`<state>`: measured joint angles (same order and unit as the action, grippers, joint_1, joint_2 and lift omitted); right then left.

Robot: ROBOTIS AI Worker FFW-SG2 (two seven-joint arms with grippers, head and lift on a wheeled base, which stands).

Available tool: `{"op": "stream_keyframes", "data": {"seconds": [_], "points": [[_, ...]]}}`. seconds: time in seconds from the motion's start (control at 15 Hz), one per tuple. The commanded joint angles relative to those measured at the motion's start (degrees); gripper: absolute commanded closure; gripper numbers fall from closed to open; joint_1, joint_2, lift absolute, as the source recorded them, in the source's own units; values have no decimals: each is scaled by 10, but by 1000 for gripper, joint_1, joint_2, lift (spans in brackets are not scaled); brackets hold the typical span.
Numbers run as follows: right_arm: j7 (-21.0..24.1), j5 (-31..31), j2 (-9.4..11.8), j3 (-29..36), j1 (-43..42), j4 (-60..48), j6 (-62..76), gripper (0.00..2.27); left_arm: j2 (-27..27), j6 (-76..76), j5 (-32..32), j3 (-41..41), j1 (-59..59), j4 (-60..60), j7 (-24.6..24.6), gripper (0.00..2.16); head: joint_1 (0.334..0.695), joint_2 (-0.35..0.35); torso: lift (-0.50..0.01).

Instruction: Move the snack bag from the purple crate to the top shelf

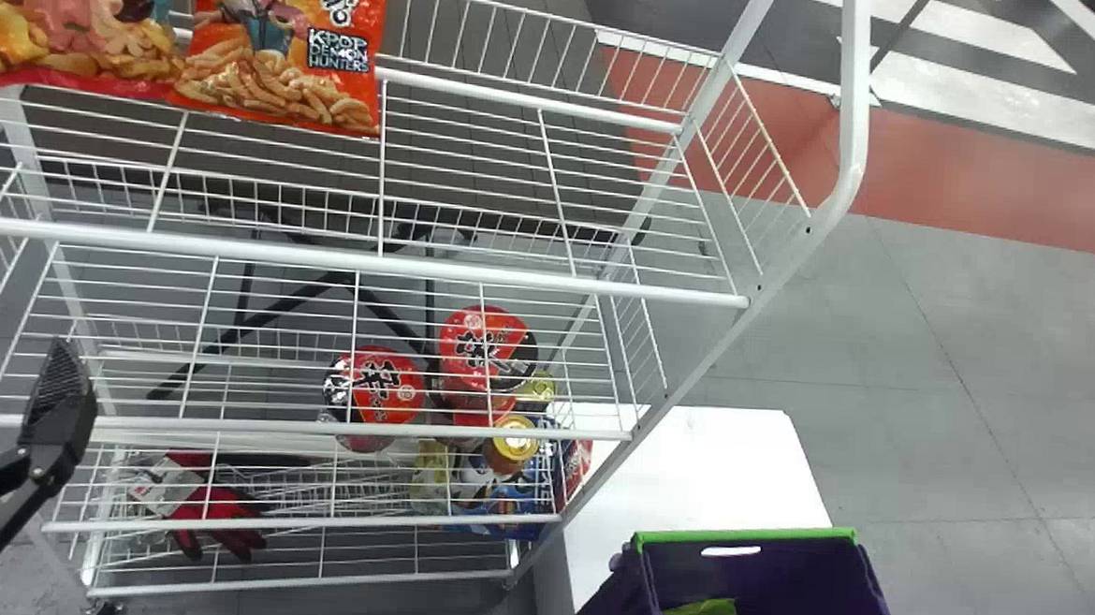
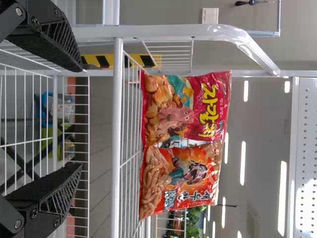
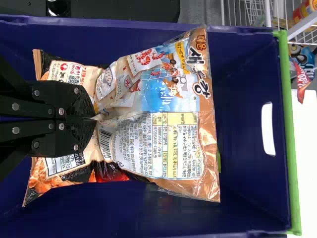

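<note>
The left pincer (image 2: pixel 79 118) is spread beside the rack, probably parked clear. Red (image 1: pixel 66 24) and orange bags (image 1: pixel 290 41) stand face-out on the top shelf (image 1: pixel 512 277), presumably for display. Rightward, the right pincer (image 3: pixel 94 119) pinches the snack bag (image 3: pixel 163 124) by one end, within the purple crate (image 3: pixel 289 129), likely leaving its body free for standing up.

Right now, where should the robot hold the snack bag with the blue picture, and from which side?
I'd pinch the snack bag by its crumpled end, farthest from the green rim of the purple crate, coming down through the open top. That end gathers to a thin fold, while the rest spreads broad. The right pincer grips it there.
</note>
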<state>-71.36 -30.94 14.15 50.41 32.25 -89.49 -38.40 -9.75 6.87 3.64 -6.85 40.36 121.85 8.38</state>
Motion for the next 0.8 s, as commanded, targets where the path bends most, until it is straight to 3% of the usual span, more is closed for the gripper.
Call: {"op": "stream_keyframes", "data": {"seconds": [0.0, 0.33, 0.73], "points": [[-4, 1, 0, 7, 0, -8, -1, 1480, 0, 0, 0, -2, 1, 1, 1, 147, 695, -350, -140], [-38, 7, -12, 36, 1, -61, -16, 1480, -1, 0, -2, -5, 0, 4, 1, 147, 695, -350, -120], [-42, 4, -16, 36, 1, -77, -22, 1480, -1, -5, -1, -2, 0, 3, 0, 147, 695, -350, -96]]}}
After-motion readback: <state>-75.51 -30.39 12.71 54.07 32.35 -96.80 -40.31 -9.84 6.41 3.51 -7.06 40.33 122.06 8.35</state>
